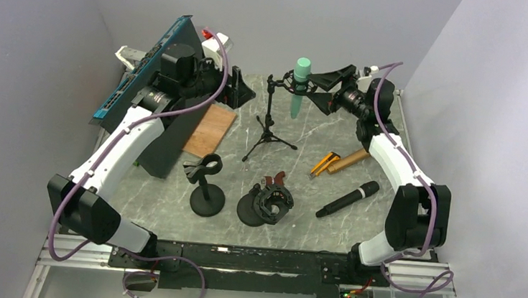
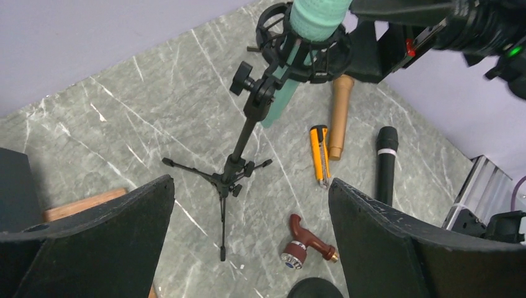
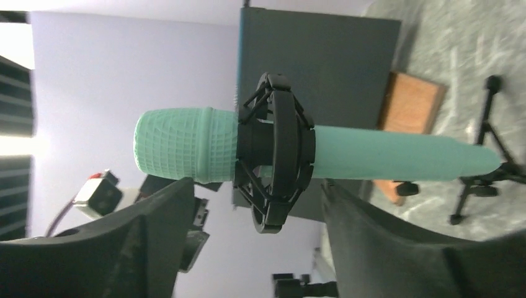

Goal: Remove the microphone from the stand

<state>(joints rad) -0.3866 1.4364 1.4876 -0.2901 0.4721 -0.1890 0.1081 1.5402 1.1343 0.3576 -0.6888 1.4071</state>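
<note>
Mint-green microphone [image 1: 300,87]: upright, head uppermost, held in the black shock mount [image 3: 273,152] — its body hangs below the ring.
Mount position: on top of the tripod stand [image 1: 270,128], at the rear centre of the grey marble table [image 1: 169,206].
Right gripper [image 1: 315,88]: jaws apart, level with the mount; in the wrist view one finger lies to each side of it, clamped on nothing.
Left gripper [image 2: 248,183]: jaws wide apart, raised at rear left — well apart from the microphone, its camera looking down on the tripod.
Loose items: black handheld microphone [image 1: 347,199], brown microphone [image 1: 350,159] and yellow knife [image 1: 324,164] lie right of the tripod.
Foreground: two round-based stands [image 1: 207,187] near the middle.
</note>
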